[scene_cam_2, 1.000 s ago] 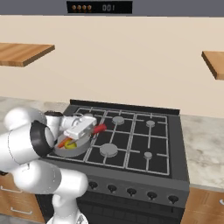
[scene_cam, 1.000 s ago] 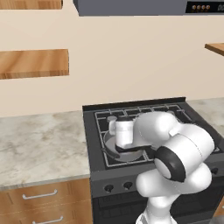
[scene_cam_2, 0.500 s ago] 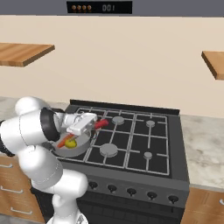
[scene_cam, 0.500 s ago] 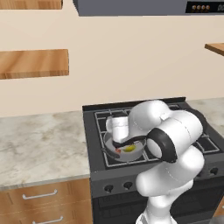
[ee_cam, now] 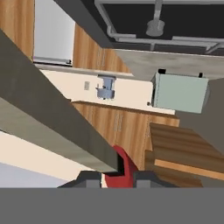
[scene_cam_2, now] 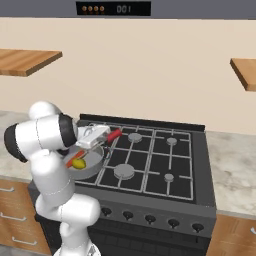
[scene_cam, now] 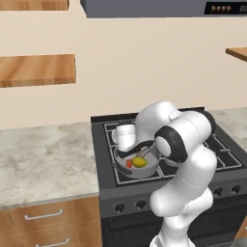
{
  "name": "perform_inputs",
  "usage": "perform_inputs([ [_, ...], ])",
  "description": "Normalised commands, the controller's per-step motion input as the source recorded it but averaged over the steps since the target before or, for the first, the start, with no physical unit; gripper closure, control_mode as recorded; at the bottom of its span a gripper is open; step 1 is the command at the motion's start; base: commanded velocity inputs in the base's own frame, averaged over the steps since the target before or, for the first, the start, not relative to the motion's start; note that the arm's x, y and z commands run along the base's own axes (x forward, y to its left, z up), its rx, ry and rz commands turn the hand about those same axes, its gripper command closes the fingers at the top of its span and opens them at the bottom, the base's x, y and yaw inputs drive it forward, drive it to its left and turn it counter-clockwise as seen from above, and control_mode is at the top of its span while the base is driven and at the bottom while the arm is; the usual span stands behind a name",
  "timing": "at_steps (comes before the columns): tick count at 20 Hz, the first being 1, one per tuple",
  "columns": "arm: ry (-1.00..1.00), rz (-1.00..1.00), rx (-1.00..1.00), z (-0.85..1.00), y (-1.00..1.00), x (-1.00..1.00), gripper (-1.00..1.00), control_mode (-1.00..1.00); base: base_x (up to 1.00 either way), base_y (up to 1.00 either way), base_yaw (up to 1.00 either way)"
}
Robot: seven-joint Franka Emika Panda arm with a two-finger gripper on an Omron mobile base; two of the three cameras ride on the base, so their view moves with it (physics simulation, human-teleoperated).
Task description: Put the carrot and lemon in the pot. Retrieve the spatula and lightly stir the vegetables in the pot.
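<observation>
Pot [scene_cam: 137, 166] on the stove's [scene_cam_2: 150, 170] front-left burner, near the stove's left edge; lemon [scene_cam: 140, 162] and carrot [scene_cam: 129, 164] inside, just beside each other. Claw [scene_cam_2: 106, 142] narrow, clamped on the spatula [scene_cam_2: 114, 134] by its red handle, over the pot's far rim. White arm bulks over the stove's front. Other burners bare; marble surface [scene_cam: 43, 154] left of the stove

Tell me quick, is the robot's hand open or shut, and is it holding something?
Gripper: shut on the spatula, gripping its red handle, with the blade down in the pot.
</observation>
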Motion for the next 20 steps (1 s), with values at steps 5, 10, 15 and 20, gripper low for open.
perform_inputs([
  [5, 0.01, 0.00, 0.00, -0.16, 0.11, -0.13, 1.00, -1.00, 0.00, 0.00, 0.00],
  [10, 0.00, 0.00, -0.10, -0.78, 0.26, 0.00, 1.00, -1.00, 0.00, 0.00, 0.00],
  [15, 0.00, -0.01, -0.03, -0.12, 0.30, 0.10, 1.00, -1.00, 0.00, 0.00, 0.00],
  [20, -0.03, -0.09, 0.00, 0.00, 0.07, 0.46, 1.00, -1.00, 0.00, 0.00, 0.00],
])
